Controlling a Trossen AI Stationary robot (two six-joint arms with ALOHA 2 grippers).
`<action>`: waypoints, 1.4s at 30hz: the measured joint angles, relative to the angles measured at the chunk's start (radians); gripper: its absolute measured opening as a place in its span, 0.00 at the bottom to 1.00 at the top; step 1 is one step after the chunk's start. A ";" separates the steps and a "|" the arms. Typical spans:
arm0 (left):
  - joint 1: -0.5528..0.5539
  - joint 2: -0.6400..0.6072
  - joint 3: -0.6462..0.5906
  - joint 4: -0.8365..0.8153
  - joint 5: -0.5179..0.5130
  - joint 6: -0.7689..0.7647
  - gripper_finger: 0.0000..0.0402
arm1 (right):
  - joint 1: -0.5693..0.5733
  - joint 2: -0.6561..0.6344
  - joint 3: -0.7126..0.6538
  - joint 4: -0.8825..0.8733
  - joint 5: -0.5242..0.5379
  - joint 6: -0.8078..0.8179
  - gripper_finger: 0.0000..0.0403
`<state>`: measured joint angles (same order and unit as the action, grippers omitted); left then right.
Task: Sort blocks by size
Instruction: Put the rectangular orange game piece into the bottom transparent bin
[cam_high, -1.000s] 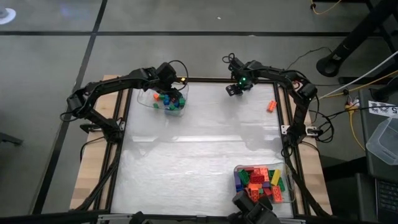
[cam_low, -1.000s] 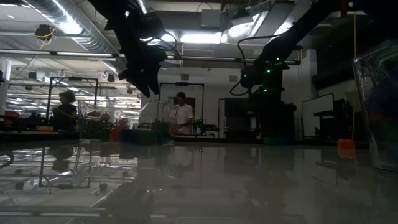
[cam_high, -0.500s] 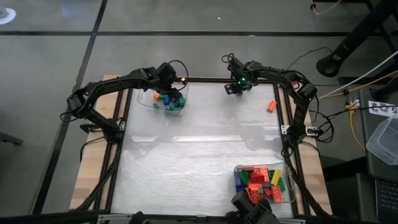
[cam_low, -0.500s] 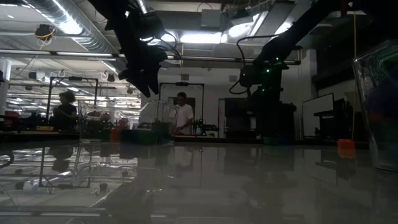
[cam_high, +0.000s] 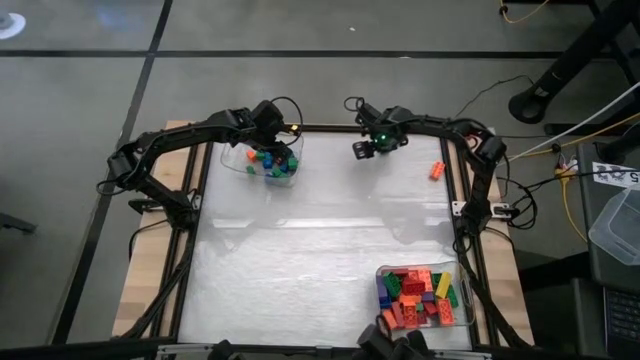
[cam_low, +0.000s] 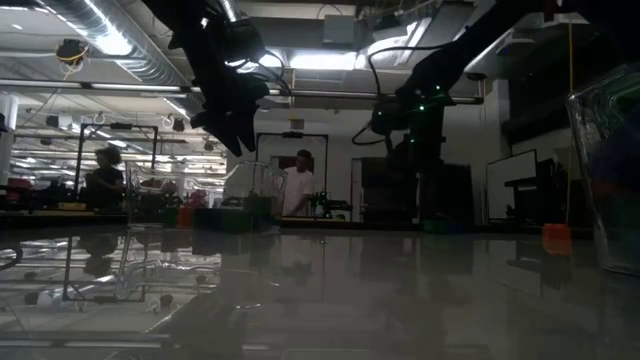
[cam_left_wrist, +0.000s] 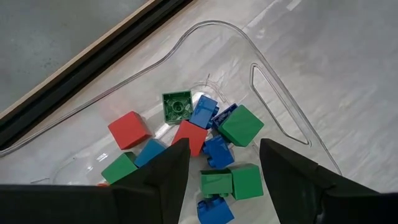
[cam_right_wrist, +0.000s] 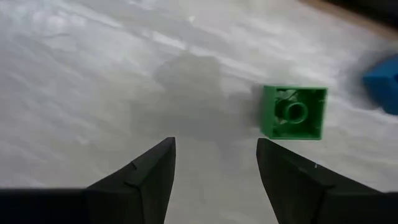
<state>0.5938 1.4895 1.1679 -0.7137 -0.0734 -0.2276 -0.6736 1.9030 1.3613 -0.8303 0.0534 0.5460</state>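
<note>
Left gripper (cam_high: 283, 152) hangs over the clear tray (cam_high: 234, 160) at 11 o'clock on the table (cam_high: 300, 250), fingers apart, nothing between them; short blocks (cam_left_wrist: 211, 140) lie below in red, green and blue. Right gripper (cam_high: 361, 148) sits near 12 o'clock, fingers apart, empty, above a single green cube (cam_right_wrist: 293, 112) on the table. One orange block (cam_high: 437, 169) lies loose at 2 o'clock. Second tray (cam_high: 468, 300) at 5 o'clock holds mixed blocks (cam_high: 420, 293).
</note>
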 joint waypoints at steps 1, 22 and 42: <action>0.000 0.000 0.000 0.000 0.000 0.000 0.45 | 0.009 0.000 0.000 0.000 0.028 0.000 0.55; 0.000 0.000 0.000 -0.001 0.000 0.004 0.45 | 0.294 -0.001 -0.054 -0.078 0.147 0.049 0.55; 0.000 0.000 0.000 -0.009 0.000 0.049 0.45 | 0.174 -0.090 -0.224 -0.494 0.384 0.035 0.55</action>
<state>0.5936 1.4895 1.1679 -0.7229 -0.0731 -0.1787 -0.4998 1.8129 1.1373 -1.3242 0.4371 0.5807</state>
